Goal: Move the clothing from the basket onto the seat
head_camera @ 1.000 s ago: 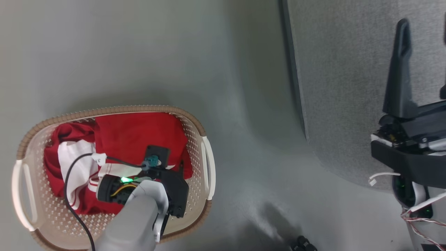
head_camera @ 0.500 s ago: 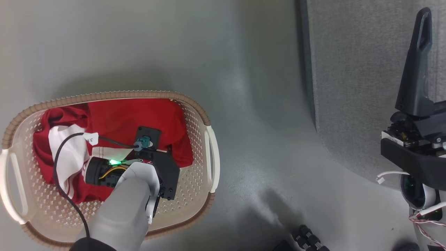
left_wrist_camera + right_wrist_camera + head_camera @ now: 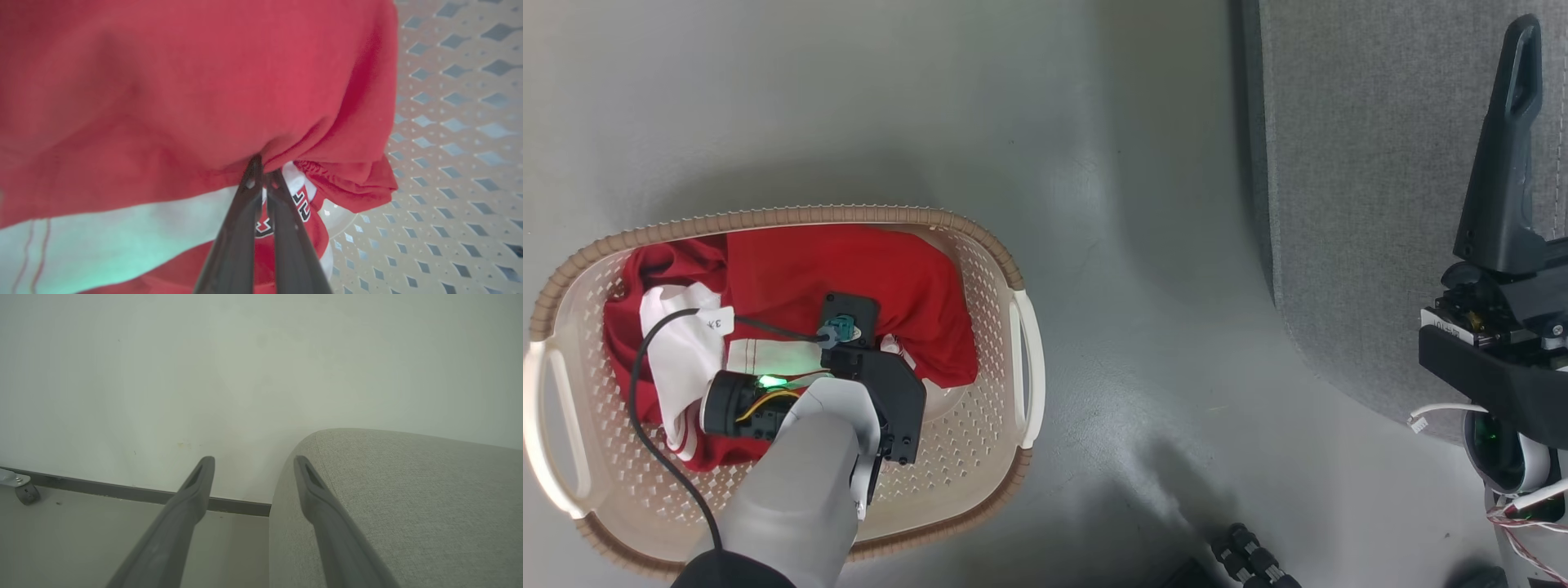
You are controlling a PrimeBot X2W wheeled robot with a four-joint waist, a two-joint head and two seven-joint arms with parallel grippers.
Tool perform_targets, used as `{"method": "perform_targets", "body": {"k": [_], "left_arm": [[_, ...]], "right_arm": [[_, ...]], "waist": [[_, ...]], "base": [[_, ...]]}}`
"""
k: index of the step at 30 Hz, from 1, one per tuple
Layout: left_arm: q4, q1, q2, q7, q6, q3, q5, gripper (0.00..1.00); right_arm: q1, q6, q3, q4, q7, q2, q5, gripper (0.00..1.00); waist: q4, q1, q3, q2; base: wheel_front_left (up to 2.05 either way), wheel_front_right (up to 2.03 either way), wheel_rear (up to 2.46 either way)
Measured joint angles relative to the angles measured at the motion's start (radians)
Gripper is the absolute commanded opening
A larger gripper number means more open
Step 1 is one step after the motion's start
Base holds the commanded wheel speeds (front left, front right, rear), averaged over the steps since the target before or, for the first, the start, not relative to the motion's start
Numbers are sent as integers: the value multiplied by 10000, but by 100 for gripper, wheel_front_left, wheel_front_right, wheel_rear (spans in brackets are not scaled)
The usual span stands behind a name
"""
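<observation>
Pinching a bunched fold of the clothing [image 3: 849,261] with the left gripper [image 3: 263,179], fingers [image 3: 241,220] pressed together on red cloth, deep in the basket [image 3: 792,216] at left. Looks soft, light and limp: apt to stretch and drag the white-sleeved piece [image 3: 682,351] underneath, so better gripped at a thick gather than a thin hem. Needs carrying rightward to the seat [image 3: 1380,204], well apart. Holds the right gripper [image 3: 253,463] spread wide, empty, by its edge.

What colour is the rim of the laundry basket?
Brown; the rim of the basket shows best in the head view.
</observation>
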Motion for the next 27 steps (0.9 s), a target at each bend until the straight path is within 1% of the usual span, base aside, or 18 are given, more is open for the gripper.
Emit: {"method": "perform_targets", "body": {"k": [6,10,13,20,22,27], "left_arm": [[82,-10,-12,-255,0,4,-15,0],[12,15,-12,-522,0,6,-362,0],[-92,28,-12,-754,0,-6,-426,0],[-245,90,-12,-1267,0,-65,-535,0],[-284,141,-13,-1417,0,-94,-543,0],[-537,364,-21,-1753,0,-134,-663,0]], "right_arm": [[-10,0,-15,84,0,27,0,100],[-14,0,-6,345,-4,36,0,100],[-14,2,19,606,-8,36,0,100],[-13,19,38,1133,-82,27,4,100],[-11,69,46,1302,-105,27,17,100],[11,128,171,1914,-153,48,33,100]], "waist": [[30,0,23,1],[77,0,-93,0],[121,-1,-236,0],[273,-1,-738,0],[329,-1,-916,0],[513,-1,-1528,0]], "base": [[0,0,0],[0,0,0],[0,0,0],[0,0,0],[0,0,0],[0,0,0]]}}
